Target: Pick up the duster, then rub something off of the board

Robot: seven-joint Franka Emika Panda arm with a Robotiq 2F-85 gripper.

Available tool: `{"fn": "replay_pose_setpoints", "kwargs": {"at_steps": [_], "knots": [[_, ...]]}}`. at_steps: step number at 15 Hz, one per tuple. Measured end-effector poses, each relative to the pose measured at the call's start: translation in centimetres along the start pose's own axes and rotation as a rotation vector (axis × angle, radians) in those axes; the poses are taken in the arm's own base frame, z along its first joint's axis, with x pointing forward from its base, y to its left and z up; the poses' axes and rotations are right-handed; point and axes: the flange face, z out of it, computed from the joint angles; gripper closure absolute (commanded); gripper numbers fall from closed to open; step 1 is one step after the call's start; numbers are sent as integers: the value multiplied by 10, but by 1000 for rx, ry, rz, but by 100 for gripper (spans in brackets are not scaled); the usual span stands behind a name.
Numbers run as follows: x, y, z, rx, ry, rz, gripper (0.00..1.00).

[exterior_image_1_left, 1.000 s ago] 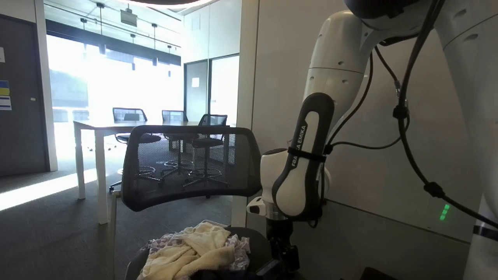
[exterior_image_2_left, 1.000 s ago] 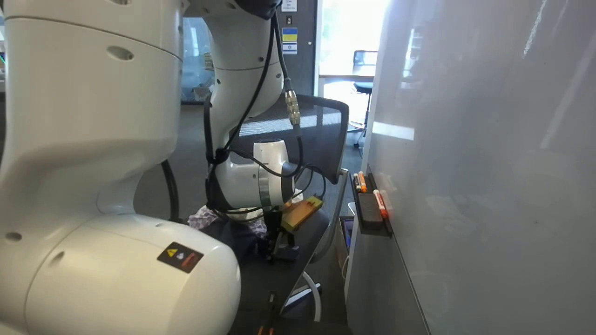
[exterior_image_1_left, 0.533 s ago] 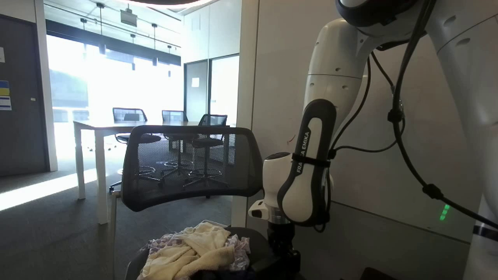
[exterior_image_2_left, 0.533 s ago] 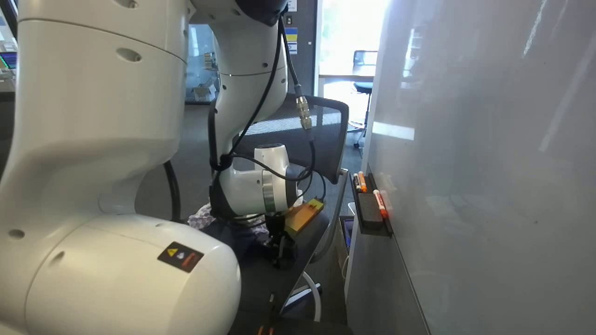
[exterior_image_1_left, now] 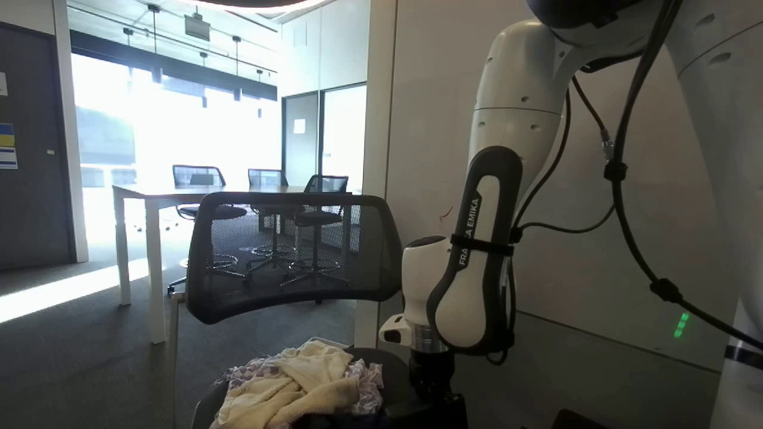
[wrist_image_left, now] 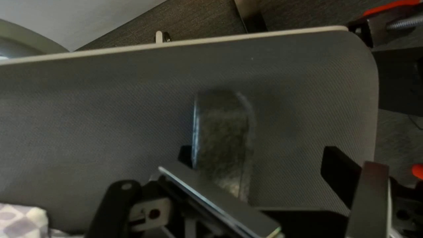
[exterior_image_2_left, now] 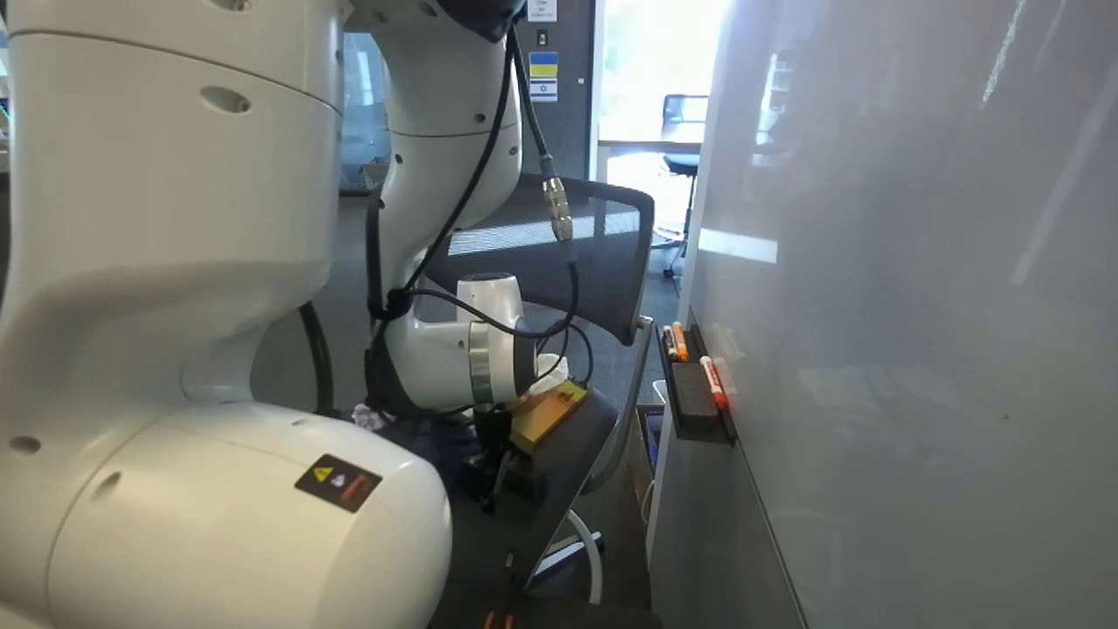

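Hand (wrist_image_left: 285,192), fingers (wrist_image_left: 368,203) spread apart, just beside the dark duster (wrist_image_left: 221,138) (one end hidden by a finger) on the chair seat (wrist_image_left: 115,125); tray (exterior_image_2_left: 709,434) against the white board (exterior_image_2_left: 908,306), holding markers (exterior_image_2_left: 714,383); heaped cloths (exterior_image_1_left: 298,381), same seat.

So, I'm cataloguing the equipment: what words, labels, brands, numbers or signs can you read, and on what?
"FRA…A EMIKA": arm link; strap hides letters.
Yellow warning triangle: robot sticker; its words too small.
Two flags: door; no words legible.
Markers, paper notice: too blurred.
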Motion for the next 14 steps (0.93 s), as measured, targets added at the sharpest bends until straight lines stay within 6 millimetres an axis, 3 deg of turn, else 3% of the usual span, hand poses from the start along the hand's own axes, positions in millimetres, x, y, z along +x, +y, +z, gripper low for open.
{"fn": "replay_pose_setpoints", "kwargs": {"at_steps": [5,7,14], "knots": [[29,-16,-35,-59,66,23,0],[34,-12,-49,-93,77,42,0],[15,4,-72,-167,56,165,0]]}}
